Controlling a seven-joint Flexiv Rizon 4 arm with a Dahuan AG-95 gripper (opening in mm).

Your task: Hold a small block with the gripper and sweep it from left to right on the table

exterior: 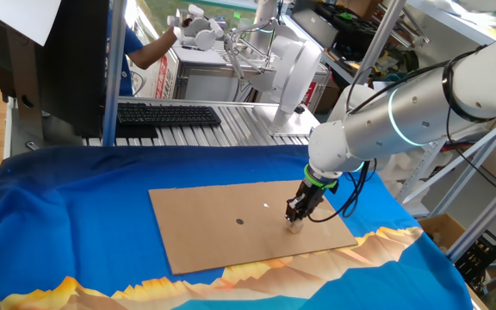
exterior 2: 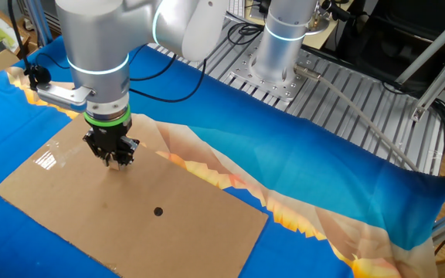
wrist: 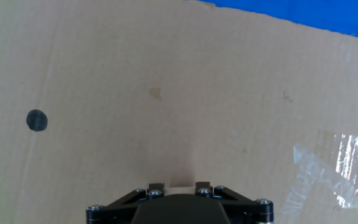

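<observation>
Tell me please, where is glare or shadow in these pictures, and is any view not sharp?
Hand view: bright glare on the clear tape at the right of the cardboard sheet, whose left edge looks yellowish; the dark dot is sharp. The other fixed view: a small white glint left of the gripper. One fixed view: a small shadow under the gripper; the small block is tiny and slightly soft.

A flat brown cardboard sheet [exterior: 248,224] lay on the blue cloth [exterior: 76,224]. A small dark dot [exterior: 240,221] sat near the middle of the sheet. A strip of shiny clear tape [wrist: 337,165] was stuck close to one edge. The cloth had orange and yellow mountains [exterior 2: 222,174] on it. Behind the cloth stood a grey metal rack [exterior: 213,129] with a black keyboard [exterior: 166,114] on top. A big dark screen [exterior: 58,65] stood beside the keyboard.
</observation>
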